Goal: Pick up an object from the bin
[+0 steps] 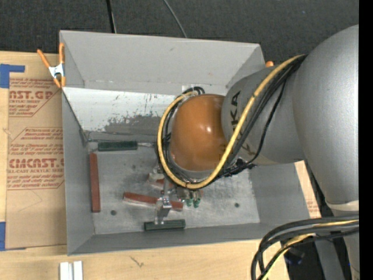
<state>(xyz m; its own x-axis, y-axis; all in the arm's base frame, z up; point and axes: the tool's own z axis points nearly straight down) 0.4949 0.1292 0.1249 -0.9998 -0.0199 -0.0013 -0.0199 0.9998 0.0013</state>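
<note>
Gripper [167, 206], opening impossible to tell, hangs over the right end of the red-brown strip [139, 198].

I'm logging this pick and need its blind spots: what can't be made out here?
Camera view: bin floor behind the orange wrist cover, hidden by it.
Camera view: right end of the middle red-brown bar, covered by the gripper.
Camera view: small bits beside the gripper, too small to identify.

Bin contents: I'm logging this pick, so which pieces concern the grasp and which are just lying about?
In play, likely: gripper; short red bar and front green bar, both right by it.
Lying about: long red bar at the left; back green bar at the rear.
</note>
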